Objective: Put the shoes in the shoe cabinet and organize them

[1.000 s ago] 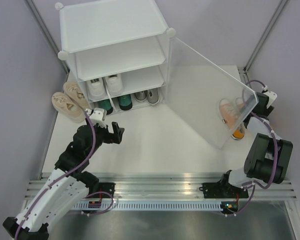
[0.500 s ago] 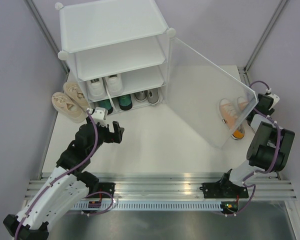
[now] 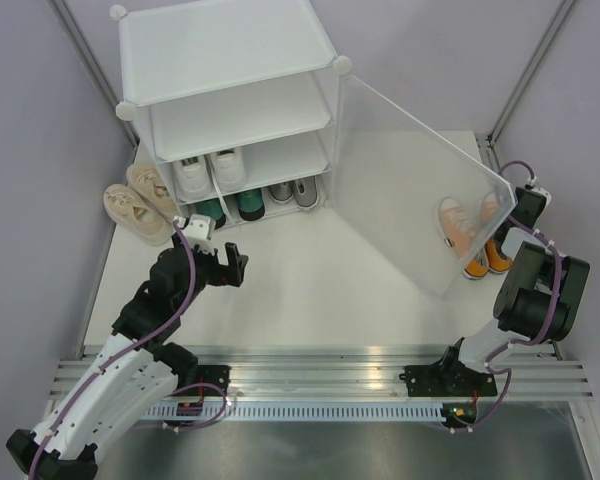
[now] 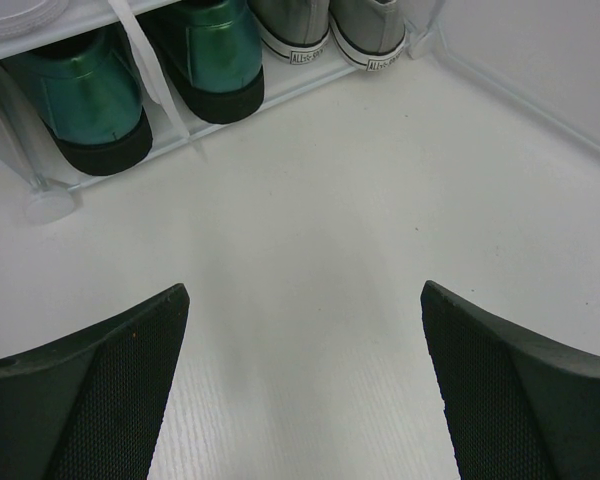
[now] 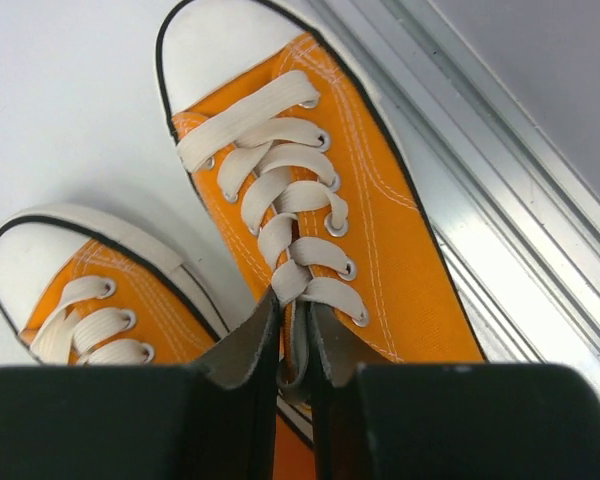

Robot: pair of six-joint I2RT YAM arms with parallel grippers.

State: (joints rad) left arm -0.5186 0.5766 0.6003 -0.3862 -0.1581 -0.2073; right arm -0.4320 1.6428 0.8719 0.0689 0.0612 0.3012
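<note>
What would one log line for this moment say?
left gripper: open, empty, facing white plastic shoe cabinet | right gripper: pinching orange lace-up sneaker

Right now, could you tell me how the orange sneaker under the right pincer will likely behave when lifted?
The orange sneaker looks like soft canvas, so its upper will probably flex. The right pincer pinches near the laces, so its front may dip.
</note>
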